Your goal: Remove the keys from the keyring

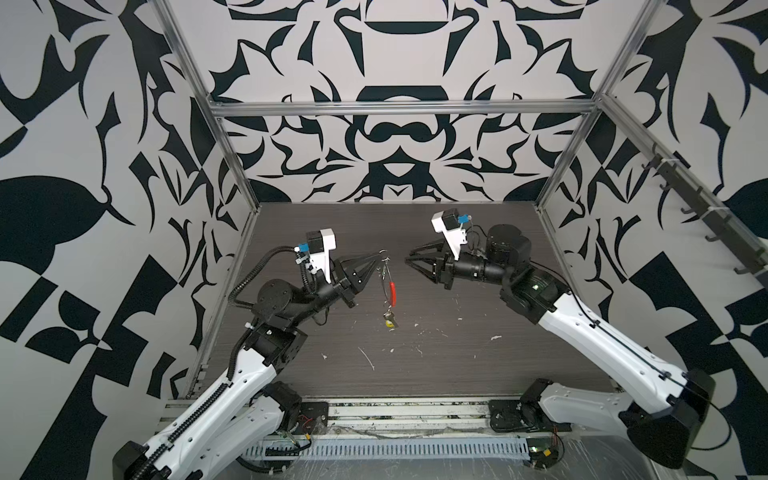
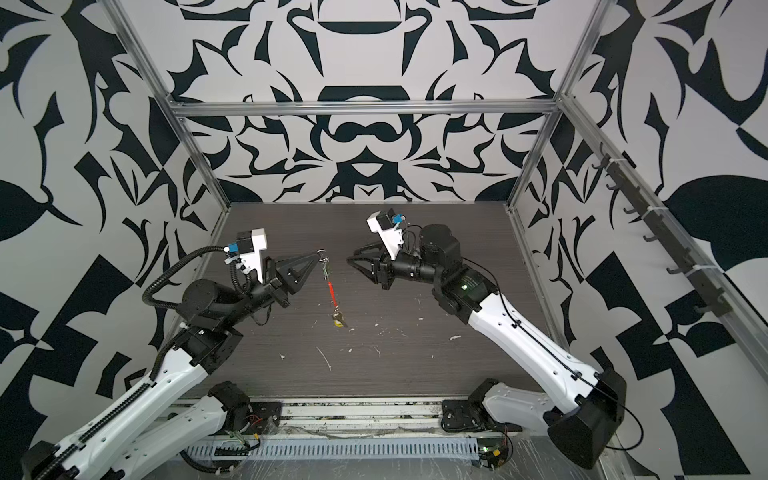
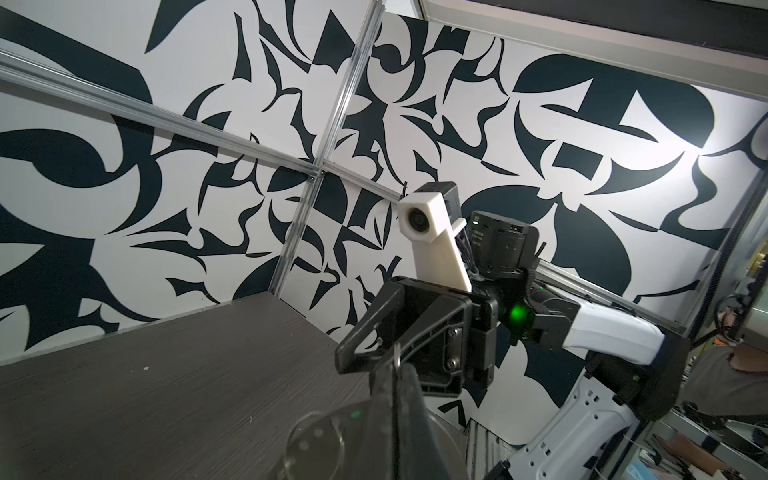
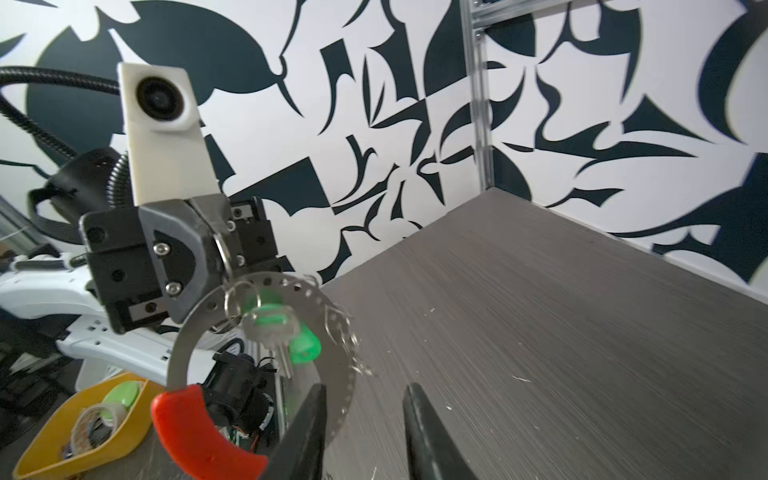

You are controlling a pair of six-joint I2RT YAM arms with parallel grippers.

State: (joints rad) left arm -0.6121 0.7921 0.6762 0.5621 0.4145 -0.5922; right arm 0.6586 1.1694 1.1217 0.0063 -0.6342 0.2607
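My left gripper (image 1: 376, 262) (image 2: 318, 254) is shut on the top of the keyring (image 1: 392, 294) (image 2: 331, 291), which hangs straight down from it above the table. The keyring's red sleeve (image 4: 195, 432) sits low on the loop. A yellow key (image 1: 390, 323) (image 2: 338, 322) dangles at the bottom. In the right wrist view a green key (image 4: 305, 345) and a silver key blade hang near the top of the loop. My right gripper (image 1: 409, 257) (image 2: 349, 257) (image 4: 365, 415) is open and holds nothing, a short way right of the keyring. In the left wrist view my left gripper (image 3: 397, 374) pinches a thin ring.
The dark wood-grain table (image 1: 457, 365) carries several small white scraps (image 1: 415, 328). Metal frame posts (image 1: 232, 166) and patterned walls close it in at the back and sides. A yellow bin (image 4: 45, 440) holding tape rolls shows beyond the table in the right wrist view.
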